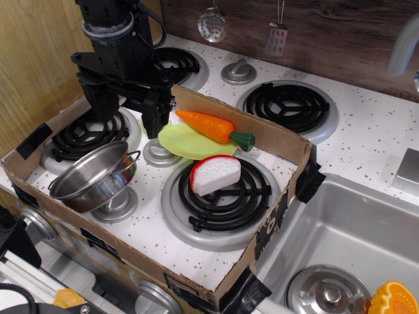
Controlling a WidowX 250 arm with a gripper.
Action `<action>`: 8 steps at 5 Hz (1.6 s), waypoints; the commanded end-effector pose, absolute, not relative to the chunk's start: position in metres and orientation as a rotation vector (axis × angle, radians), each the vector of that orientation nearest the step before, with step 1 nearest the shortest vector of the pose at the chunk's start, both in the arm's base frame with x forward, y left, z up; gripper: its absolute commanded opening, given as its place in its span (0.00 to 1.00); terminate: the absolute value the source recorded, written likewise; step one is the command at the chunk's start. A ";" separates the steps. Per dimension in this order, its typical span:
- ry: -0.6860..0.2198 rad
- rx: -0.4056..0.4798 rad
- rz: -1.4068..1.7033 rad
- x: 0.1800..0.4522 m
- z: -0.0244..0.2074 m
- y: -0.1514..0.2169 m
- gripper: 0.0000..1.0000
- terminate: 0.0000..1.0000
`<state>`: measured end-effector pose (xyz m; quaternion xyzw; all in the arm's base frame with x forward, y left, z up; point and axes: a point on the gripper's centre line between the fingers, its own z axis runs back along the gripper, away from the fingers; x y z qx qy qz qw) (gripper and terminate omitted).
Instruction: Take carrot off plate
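a: carrot (pixel 213 126) lies tilted across the far edge of the plate (pixel 186 142), orange tip toward the left, dark green stub toward the right, poking past the rim.

b: and the plate?

a: pale yellow-green, flat on the white speckled bench (pixel 150 229), between two burners inside the cardboard wall (pixel 262 134).

b: pincer?

a: pincer (pixel 127 111) is black, hanging just left of the plate, clear of the carrot. its fingers (pixel 154 121) point down, holding nothing. whether the gap is wide or narrow i cannot tell from this angle.

b: what else is close?

a: a red and white toy wedge (pixel 215 174) sits on the front burner (pixel 224 196), just in front of the plate. a steel pot (pixel 95 175) tips on its side at the left. a sink (pixel 347 235) is at the right, with a ridged orange toy (pixel 395 299) in its corner.
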<state>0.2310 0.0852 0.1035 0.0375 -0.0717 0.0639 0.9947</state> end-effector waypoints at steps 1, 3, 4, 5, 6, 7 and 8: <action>-0.144 0.075 0.128 0.231 0.103 0.085 1.00 0.00; -0.082 0.066 0.574 0.265 0.119 0.074 1.00 0.00; -0.075 0.033 0.807 0.281 0.122 0.075 1.00 0.00; -0.152 0.008 1.007 0.297 0.128 0.073 1.00 0.00; -0.180 -0.029 1.129 0.313 0.122 0.073 1.00 0.00; -0.169 -0.062 1.245 0.321 0.109 0.074 1.00 0.00; -0.195 -0.107 1.286 0.325 0.097 0.076 1.00 0.00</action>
